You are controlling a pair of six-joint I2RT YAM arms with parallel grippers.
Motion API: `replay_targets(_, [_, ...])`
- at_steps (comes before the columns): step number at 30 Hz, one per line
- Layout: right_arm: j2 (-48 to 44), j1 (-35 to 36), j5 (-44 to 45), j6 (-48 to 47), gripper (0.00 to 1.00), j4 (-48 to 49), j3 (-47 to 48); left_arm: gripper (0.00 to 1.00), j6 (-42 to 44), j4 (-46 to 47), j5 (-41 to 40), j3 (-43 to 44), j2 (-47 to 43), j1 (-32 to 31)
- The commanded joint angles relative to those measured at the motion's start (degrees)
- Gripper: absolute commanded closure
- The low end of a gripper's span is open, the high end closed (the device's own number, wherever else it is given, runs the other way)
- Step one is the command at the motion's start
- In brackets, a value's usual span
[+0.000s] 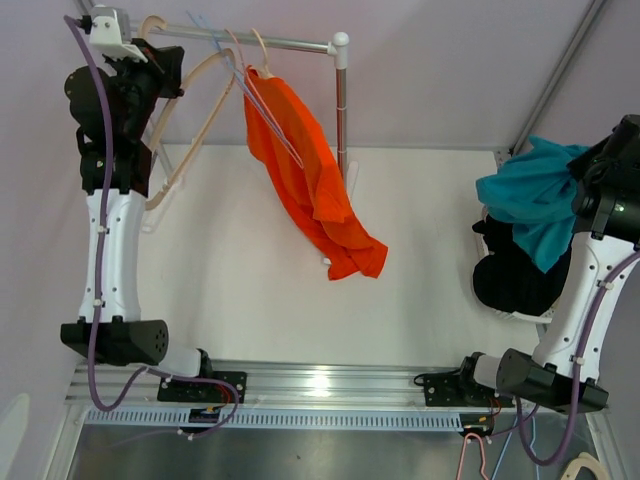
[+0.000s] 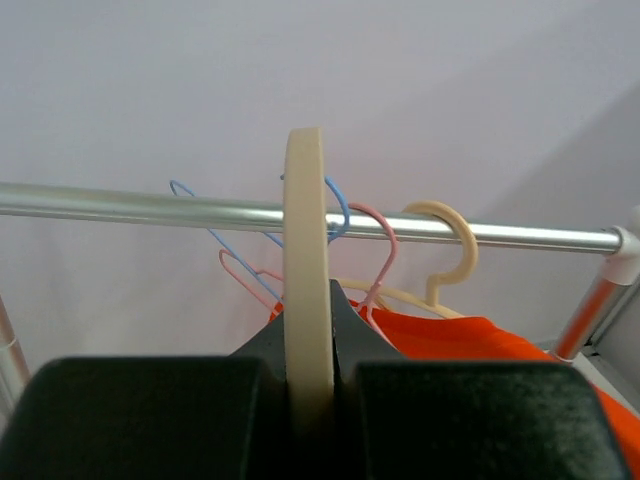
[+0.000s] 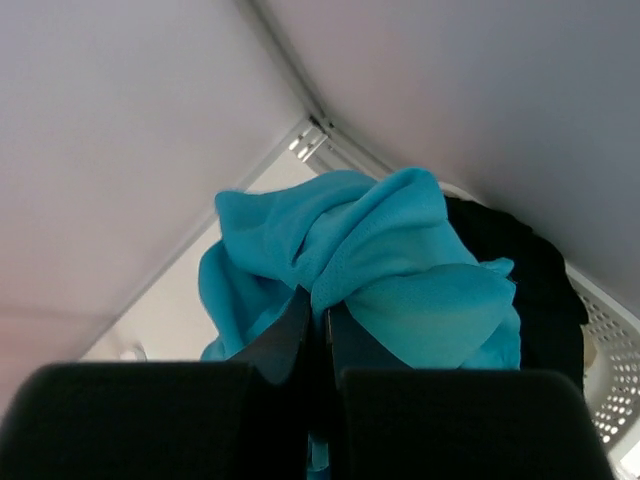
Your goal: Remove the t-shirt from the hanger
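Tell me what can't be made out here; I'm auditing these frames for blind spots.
- Top view: the right gripper fingertips, buried in the teal t-shirt.
- Top view: which hanger carries the orange t-shirt; its own folds cover it.
- Left wrist view: the lower part of the cream hanger, behind the left gripper.
- Top and right wrist views: the basket floor, under the black garment.

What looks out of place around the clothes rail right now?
The orange t-shirt hangs lopsided on the rail, bunched to one side, its lower end crumpled low over the table. The cream hanger in the left gripper is bare.
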Motion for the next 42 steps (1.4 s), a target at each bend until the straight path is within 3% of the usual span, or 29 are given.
replay_targets(1, [-1.40,-4.01,-0.01,3.18,1.00,6.56,-2.08,0.99,3.11,4.26,-0.56,5.41,2.75,0.02])
replay_targets(5, [-3.68,-9.12,-3.87,6.52,1.00,10.34,-9.55,0.99,4.33,2.60,-2.58,9.97,6.96,-0.24])
replay_targets(10, [-4.65,-9.47,-2.82,10.21,1.00,13.77,-18.16,0.99,7.94,-4.95,-14.25,13.77,9.52,-2.43])
replay_targets(14, [-4.48,-9.48,-1.41,12.85,1.00,15.53,-21.33,0.99,10.41,-7.51,-21.57,12.55,8.38,-4.90])
replay_targets(19, [-3.95,-9.39,-1.24,16.80,1.00,20.27,-29.93,0.99,6.90,-9.71,-21.14,7.01,4.26,-5.60])
replay_targets(27, [-2.90,-6.58,3.86,25.51,1.00,30.12,-50.85,0.99,8.56,-16.56,-28.77,6.39,1.26,-9.73])
replay_targets(34, [-2.28,-6.22,4.03,23.32,1.00,30.92,-51.22,0.99,14.88,-5.42,-34.67,-3.89,-4.46,-10.09])
replay_targets(39, [1.12,-6.75,2.99,23.49,1.00,34.15,-54.38,0.99,14.63,-13.57,-36.16,4.63,-0.94,-10.09])
replay_targets(42, [6.92,-6.40,-0.44,24.63,1.00,35.66,-55.70,0.99,13.75,-13.59,-39.23,0.45,-2.78,-10.00])
